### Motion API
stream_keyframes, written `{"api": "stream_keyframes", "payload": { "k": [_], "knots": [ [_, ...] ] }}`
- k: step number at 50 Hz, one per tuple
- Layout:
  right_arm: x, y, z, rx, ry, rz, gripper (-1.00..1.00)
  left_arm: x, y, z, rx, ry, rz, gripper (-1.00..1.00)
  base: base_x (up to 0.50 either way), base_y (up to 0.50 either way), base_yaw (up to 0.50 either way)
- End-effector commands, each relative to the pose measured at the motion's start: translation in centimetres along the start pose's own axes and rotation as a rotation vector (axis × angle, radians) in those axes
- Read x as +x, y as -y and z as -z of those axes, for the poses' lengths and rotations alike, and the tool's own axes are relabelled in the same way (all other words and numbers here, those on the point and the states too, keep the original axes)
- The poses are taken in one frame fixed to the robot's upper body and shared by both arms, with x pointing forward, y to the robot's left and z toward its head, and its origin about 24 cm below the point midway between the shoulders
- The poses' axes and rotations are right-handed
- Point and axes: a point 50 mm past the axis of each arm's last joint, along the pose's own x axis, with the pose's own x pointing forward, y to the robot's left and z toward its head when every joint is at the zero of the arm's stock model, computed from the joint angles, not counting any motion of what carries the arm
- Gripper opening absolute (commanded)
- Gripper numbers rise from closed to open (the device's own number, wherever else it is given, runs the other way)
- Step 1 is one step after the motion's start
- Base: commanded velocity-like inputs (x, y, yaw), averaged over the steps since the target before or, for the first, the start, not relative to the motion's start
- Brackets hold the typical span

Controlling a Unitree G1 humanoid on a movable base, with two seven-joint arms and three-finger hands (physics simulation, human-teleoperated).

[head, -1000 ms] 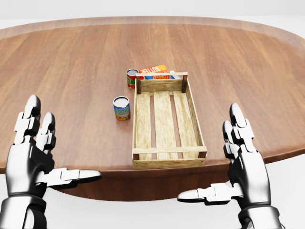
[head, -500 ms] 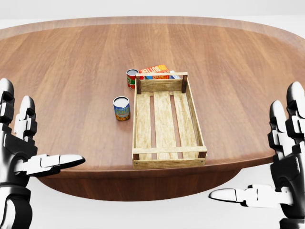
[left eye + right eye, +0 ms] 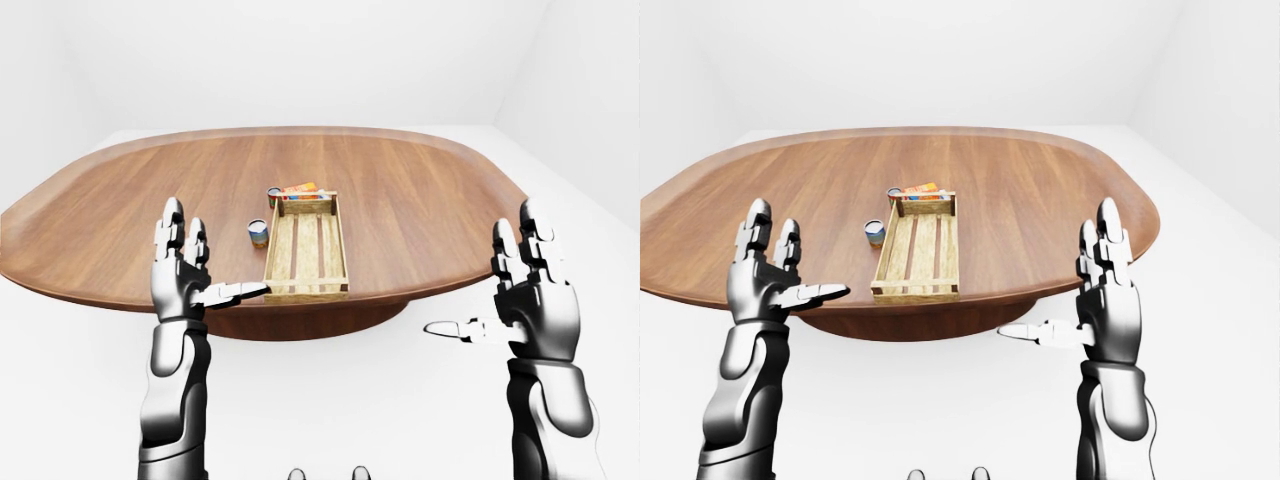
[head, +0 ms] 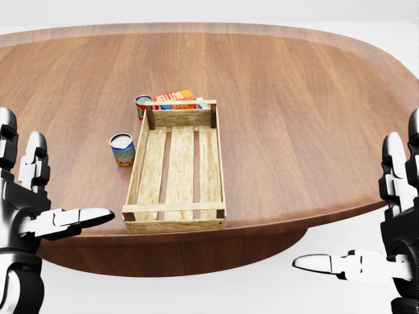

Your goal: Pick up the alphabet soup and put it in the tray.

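Observation:
A can with a blue and yellow label (image 4: 122, 150), which I take for the alphabet soup, stands upright on the wooden table (image 4: 294, 118), just left of the tray. The tray (image 4: 178, 171) is a slatted wooden crate with nothing in it. My left hand (image 4: 49, 196) hovers open at the table's near edge, below and left of the can and well apart from it. At the lower right my right hand (image 4: 370, 245) is open off the table's edge, with nothing in it.
A red can (image 4: 143, 106) stands at the tray's top left corner. An orange box (image 4: 175, 96) lies against the tray's top end. In the left-eye view the oval table (image 3: 120, 200) stands in a white room, with white floor around it.
The whole picture has shifted left, so the camera has moved right. Both hands have spread apart, toward the left and right edges of the head view. The cans and tray stay put on the table.

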Motion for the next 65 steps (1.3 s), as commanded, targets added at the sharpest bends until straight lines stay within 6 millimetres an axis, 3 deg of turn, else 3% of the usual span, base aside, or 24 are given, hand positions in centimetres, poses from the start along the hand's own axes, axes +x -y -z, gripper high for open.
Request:
{"api": "stream_keyframes", "payload": {
  "k": [1, 9, 33, 48, 65],
  "knots": [
    [0.4, 0.1, 0.3, 0.001, -0.004, 0.032, 1.00, 0.1, -0.3, -0.2, 0.005, 0.007, -0.005, 1.00, 0.00, 0.00, 0.00],
    [0.3, -0.5, 0.1, -0.012, 0.001, 0.001, 1.00, -0.1, -0.1, 0.0, 0.008, -0.004, 0.001, 1.00, 0.15, -0.18, 0.00],
    [0.1, -1.0, 0.1, -0.058, -0.009, -0.037, 1.00, 0.0, -0.3, 0.2, 0.008, -0.010, -0.004, 1.00, 0.49, -0.10, 0.00],
    [0.2, -1.3, 1.0, -0.070, -0.047, -0.054, 1.00, 0.0, -0.3, 0.4, 0.008, -0.017, -0.004, 1.00, 0.50, 0.15, 0.00],
    [0.1, -1.3, 0.6, -0.059, -0.028, -0.058, 1.00, 0.1, -0.4, -0.1, 0.004, 0.000, -0.005, 1.00, 0.50, 0.14, 0.00]
  ]
}}
